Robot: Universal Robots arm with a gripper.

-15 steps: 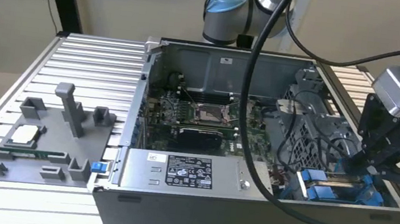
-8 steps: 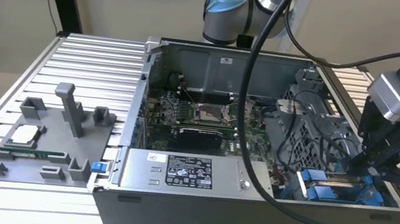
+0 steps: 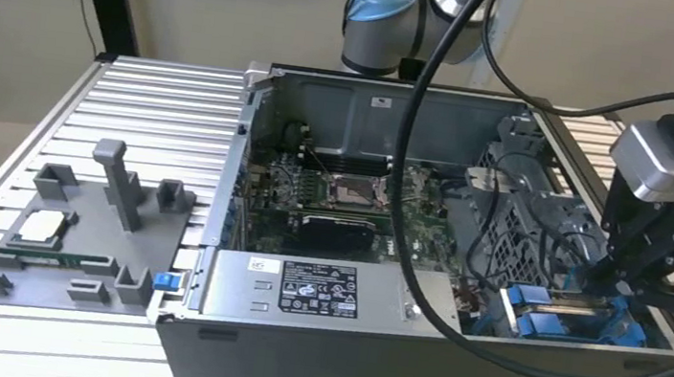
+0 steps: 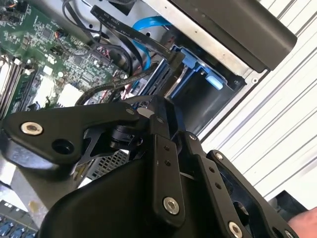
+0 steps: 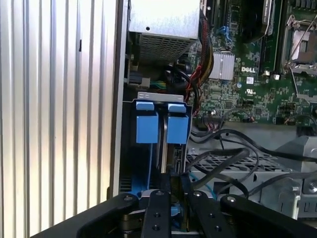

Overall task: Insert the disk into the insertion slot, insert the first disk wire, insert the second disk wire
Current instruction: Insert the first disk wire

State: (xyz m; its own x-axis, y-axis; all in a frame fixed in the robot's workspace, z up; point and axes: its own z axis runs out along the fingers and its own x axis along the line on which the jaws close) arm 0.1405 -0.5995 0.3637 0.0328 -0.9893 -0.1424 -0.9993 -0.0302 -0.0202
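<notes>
Two blue tabs (image 5: 147, 128), maybe carrier handles, sit before the pincer (image 5: 177, 182).

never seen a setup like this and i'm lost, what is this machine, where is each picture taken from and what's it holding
This is a robot arm working inside an open computer case on a ridged metal table. The exterior view looks at the whole scene from outside; both wrist views come from cameras riding on the arm, looking past its black gripper. The gripper hangs over the insertion slot, the drive bay with blue plastic parts at the case's corner. Beside the case lies a grey holder tray. I can't tell whether anything is held.
</notes>
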